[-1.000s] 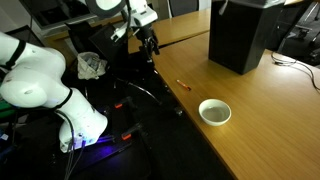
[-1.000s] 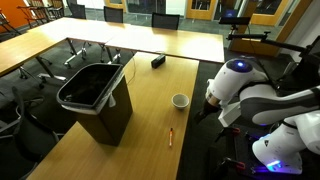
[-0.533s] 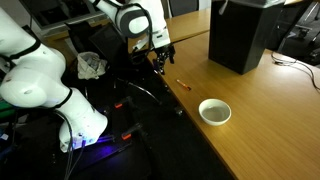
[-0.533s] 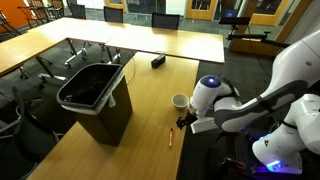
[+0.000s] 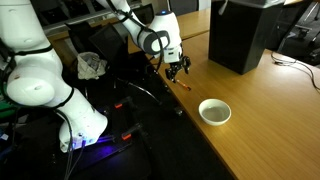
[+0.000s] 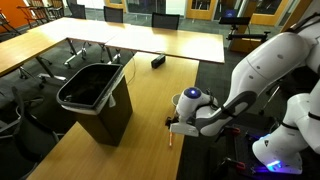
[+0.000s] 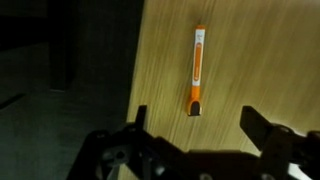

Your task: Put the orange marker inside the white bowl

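Observation:
The orange marker [image 7: 198, 65] lies flat on the wooden table, a thin stick with a dark cap at its near end. It also shows in both exterior views [image 5: 186, 88] [image 6: 171, 138]. My gripper [image 7: 195, 120] is open and empty, hovering just above the marker, its two fingers spread wider than the marker and just short of its capped end. It shows above the marker in both exterior views [image 5: 178, 69] [image 6: 172, 126]. The white bowl [image 5: 214, 111] stands on the table a short way from the marker. In the exterior view from across the table my arm partly hides the bowl.
A big black bin [image 5: 240, 35] [image 6: 95, 95] stands on the table beyond the marker. The table edge [image 7: 137, 60] runs close beside the marker, with dark floor past it. A small black object [image 6: 158, 61] lies farther along the table.
My arm has swung from off the table's side to over the marker and come down. The gripper now hangs open right above it. Marker and bowl have not moved.

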You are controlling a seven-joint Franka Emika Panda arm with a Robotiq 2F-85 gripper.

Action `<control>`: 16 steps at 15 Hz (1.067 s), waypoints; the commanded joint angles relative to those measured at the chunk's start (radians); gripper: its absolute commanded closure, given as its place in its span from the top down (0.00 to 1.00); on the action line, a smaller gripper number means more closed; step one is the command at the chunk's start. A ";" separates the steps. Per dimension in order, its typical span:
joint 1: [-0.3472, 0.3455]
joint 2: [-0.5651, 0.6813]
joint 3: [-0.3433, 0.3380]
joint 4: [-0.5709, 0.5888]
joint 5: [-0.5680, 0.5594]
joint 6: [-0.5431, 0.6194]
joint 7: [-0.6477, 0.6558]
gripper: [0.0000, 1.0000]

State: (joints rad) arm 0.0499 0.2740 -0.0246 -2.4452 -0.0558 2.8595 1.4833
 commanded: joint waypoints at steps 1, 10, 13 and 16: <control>0.121 0.122 -0.099 0.098 0.001 -0.011 0.062 1.00; 0.179 0.274 -0.139 0.250 0.087 -0.076 0.005 0.51; 0.172 0.262 -0.129 0.254 0.094 -0.129 -0.010 0.26; 0.170 0.250 -0.131 0.247 0.086 -0.160 -0.009 0.04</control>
State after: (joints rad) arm 0.2170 0.5385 -0.1531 -2.2004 0.0064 2.7460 1.5063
